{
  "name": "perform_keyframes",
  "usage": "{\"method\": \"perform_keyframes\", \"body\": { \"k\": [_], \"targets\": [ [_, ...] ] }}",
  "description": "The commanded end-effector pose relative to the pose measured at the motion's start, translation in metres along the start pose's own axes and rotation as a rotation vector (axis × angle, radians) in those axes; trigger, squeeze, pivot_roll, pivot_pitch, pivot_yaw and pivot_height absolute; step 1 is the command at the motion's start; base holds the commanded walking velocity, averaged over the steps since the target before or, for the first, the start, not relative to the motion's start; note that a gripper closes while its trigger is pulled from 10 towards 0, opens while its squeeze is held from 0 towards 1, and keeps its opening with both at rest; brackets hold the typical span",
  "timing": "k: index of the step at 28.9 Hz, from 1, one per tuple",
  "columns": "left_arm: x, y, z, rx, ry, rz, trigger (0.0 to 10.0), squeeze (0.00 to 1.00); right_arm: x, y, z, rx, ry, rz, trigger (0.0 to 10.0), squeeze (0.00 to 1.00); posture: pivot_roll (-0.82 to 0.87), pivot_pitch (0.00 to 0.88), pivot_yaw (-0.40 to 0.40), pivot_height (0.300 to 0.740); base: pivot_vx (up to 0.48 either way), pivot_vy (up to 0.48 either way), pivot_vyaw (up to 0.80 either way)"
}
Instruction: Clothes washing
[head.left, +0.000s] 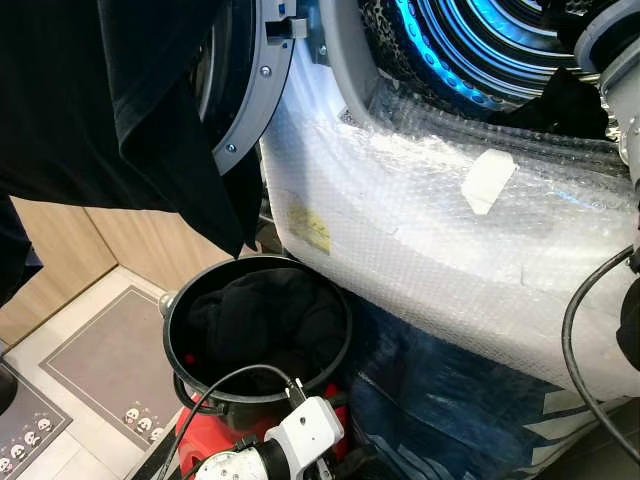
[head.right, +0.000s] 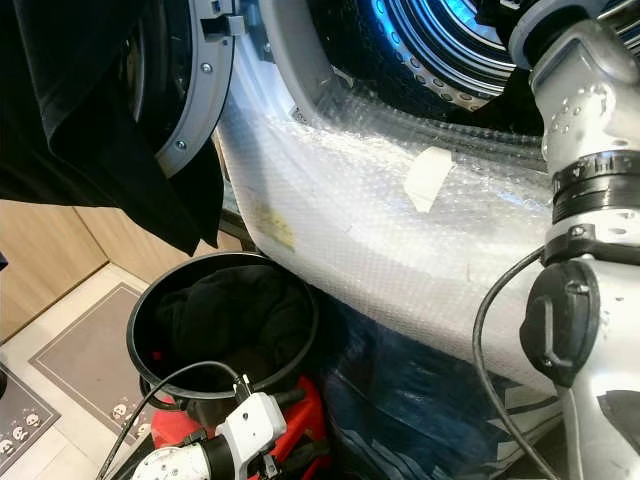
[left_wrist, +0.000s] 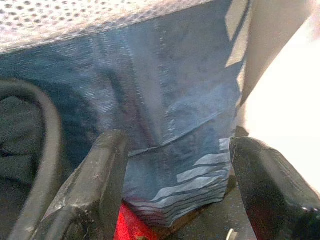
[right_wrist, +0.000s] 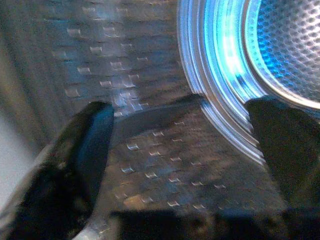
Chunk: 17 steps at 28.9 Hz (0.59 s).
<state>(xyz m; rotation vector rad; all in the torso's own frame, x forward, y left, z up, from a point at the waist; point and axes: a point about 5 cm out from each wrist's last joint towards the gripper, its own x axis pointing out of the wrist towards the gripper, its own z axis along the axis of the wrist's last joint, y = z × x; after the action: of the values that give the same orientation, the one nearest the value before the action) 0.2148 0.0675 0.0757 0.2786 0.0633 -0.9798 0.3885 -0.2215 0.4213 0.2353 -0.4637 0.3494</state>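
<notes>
The washing machine's drum (head.left: 480, 40) glows blue behind its open door (head.left: 250, 90). A large black garment (head.left: 110, 100) hangs in front of the door at the upper left. Below stands a black bucket (head.left: 345, 320) with dark clothes (head.left: 260, 315) inside. My right arm (head.right: 590, 200) reaches up into the drum mouth, where a dark cloth (head.left: 570, 100) lies on the lip. My right gripper (right_wrist: 185, 112) is open inside the drum, nothing between its fingers. My left wrist (head.left: 290, 440) hangs low beside the bucket. My left gripper (left_wrist: 177, 150) is open, facing blue fabric.
Bubble wrap (head.left: 420, 230) with a white tape patch (head.left: 488, 180) covers the washer's front. A blue bag with pale stripes (head.left: 440, 400) lies under it, right of the bucket. The bucket rests on a red base (head.left: 200, 435). Grey mats (head.left: 110, 355) cover the floor at left.
</notes>
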Motion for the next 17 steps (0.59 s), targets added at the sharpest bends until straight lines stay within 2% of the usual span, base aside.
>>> {"method": "perform_keyframes", "body": {
  "k": [1,6,10,11,12,17],
  "targets": [
    [-0.002,0.001,-0.003,0.004,0.013,0.004,10.0,0.0,-0.003,0.003,0.004,0.024,-0.037,0.058,10.0,0.0,-0.04,0.083,-0.006,0.74,0.0,0.0,0.0],
    [-0.002,0.005,-0.003,0.015,0.012,0.003,10.0,0.0,-0.024,0.008,-0.003,0.116,-0.088,0.192,10.0,0.0,-0.04,0.067,0.005,0.74,0.0,0.0,0.0],
    [-0.002,0.007,-0.003,0.021,0.012,0.003,10.0,0.0,-0.041,0.014,0.001,0.12,-0.166,0.26,10.0,0.0,-0.04,0.059,0.013,0.74,0.0,0.0,0.0],
    [-0.002,0.008,-0.003,0.025,0.013,0.001,10.0,0.0,-0.051,0.02,0.005,0.144,-0.215,0.303,10.0,0.0,-0.05,0.057,0.019,0.74,0.0,0.0,0.0],
    [-0.002,0.008,-0.003,0.025,0.013,0.001,10.0,0.0,-0.051,0.02,0.005,0.144,-0.215,0.303,10.0,0.0,-0.05,0.057,0.019,0.74,0.0,0.0,0.0],
    [0.001,0.011,-0.003,0.034,0.011,-0.009,10.0,0.0,-0.08,0.047,0.016,0.233,-0.324,0.467,10.0,0.0,-0.06,0.056,0.034,0.74,0.0,0.0,0.0]
  ]
}}
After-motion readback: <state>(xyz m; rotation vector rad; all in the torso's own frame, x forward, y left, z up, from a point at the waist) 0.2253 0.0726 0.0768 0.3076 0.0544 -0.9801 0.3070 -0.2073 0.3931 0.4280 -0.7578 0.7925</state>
